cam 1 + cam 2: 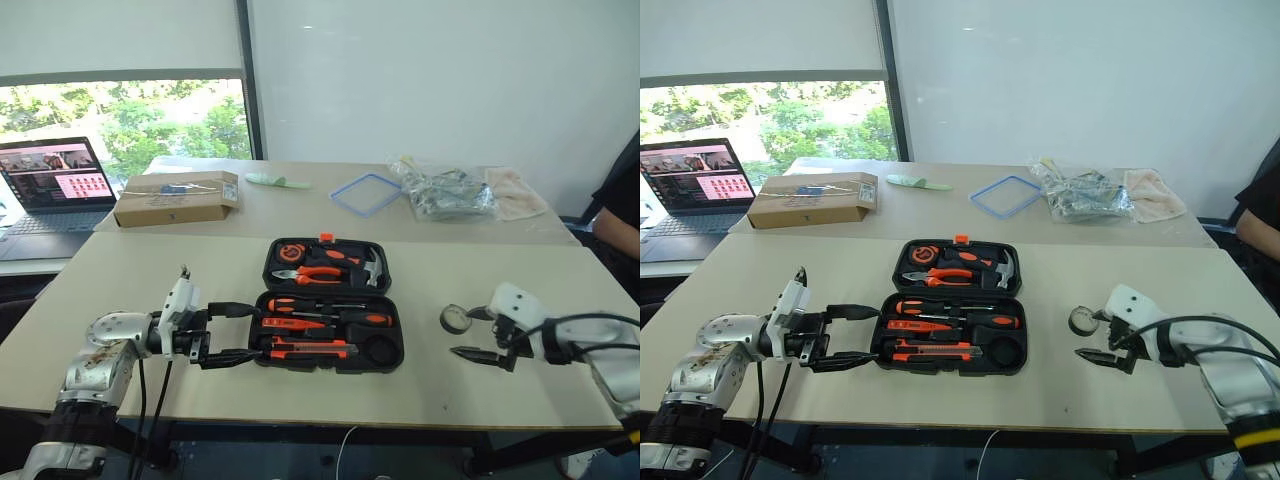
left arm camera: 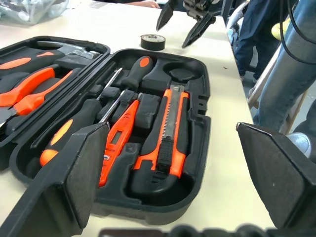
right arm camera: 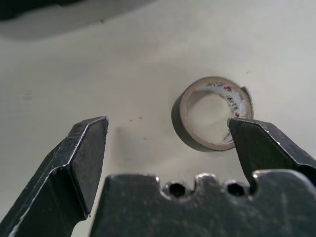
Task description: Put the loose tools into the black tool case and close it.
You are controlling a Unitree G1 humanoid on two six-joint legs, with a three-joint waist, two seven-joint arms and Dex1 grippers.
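Tape roll (image 3: 212,114) lies flat on table (image 1: 110,300), just off right gripper (image 1: 474,334), jaws spread wide, nothing held; one finger tip overlaps roll's rim, roll not centred. Judgement: shift sideways to straddle roll, lower, then pinch. Left gripper (image 1: 226,333) gapes empty beside open black tool case (image 1: 385,358); screwdrivers (image 2: 133,79), tester pen (image 2: 118,136), utility knife (image 2: 170,131) seated. Roll's inner print unreadable.

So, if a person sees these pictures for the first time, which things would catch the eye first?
Probably the black tool case, lying open in the middle of the near table, with bright orange-and-black tools set in its slots. Next, the small grey tape roll, alone on the table to the case's right, with the open right gripper close beside it. The open left gripper sits at the case's left edge.
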